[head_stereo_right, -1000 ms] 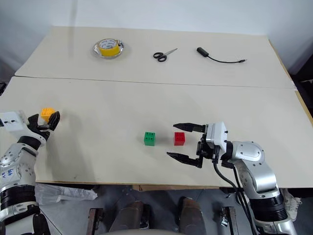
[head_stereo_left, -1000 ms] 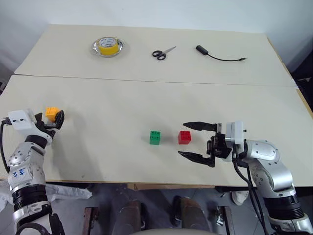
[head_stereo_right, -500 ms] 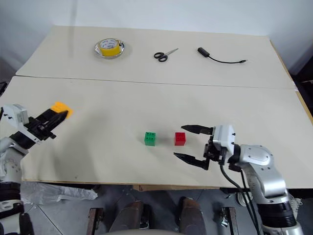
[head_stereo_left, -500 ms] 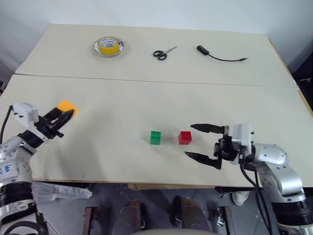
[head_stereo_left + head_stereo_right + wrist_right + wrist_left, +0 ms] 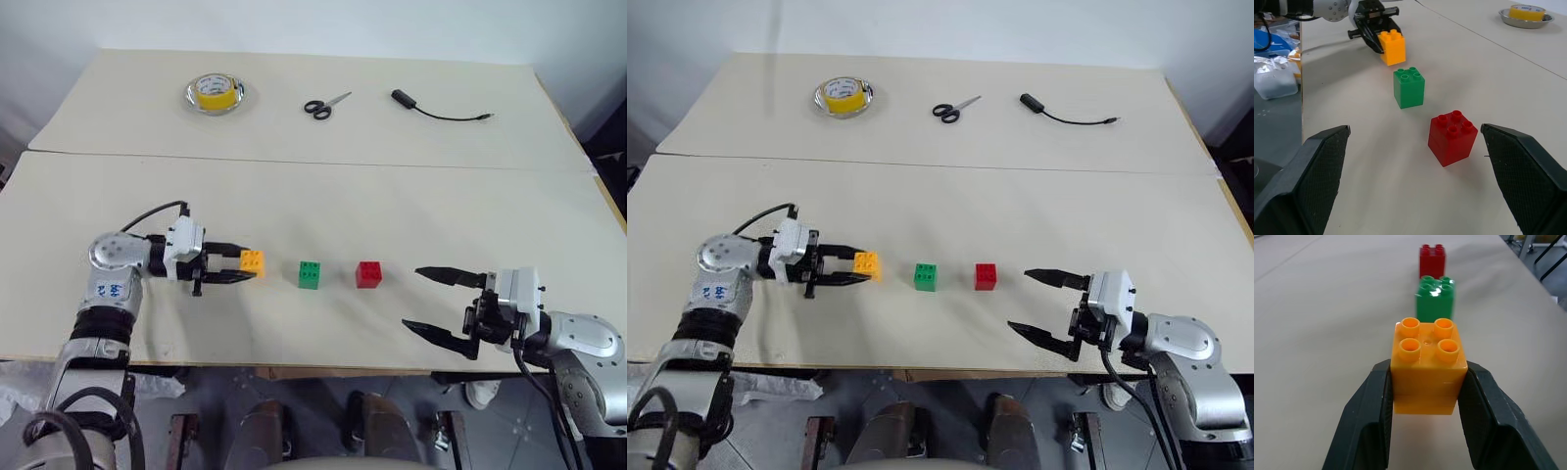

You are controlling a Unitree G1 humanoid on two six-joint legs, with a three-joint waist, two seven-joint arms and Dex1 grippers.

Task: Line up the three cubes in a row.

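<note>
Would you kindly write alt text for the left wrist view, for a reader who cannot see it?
The left gripper clamps an orange-yellow cube, studs up, between its two black fingers. Beyond it on the beige table, a green cube and a red cube stand in line.

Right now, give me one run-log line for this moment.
left gripper: shut on orange cube | green cube, red cube: on table, apart | right gripper: jaws open, empty

Tape roll (image 5: pixel 216 92), scissors (image 5: pixel 325 104), black cable (image 5: pixel 438 110)

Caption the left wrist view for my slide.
Left claw grips the orange cube, lined up in front of the green cube and red cube.
</note>
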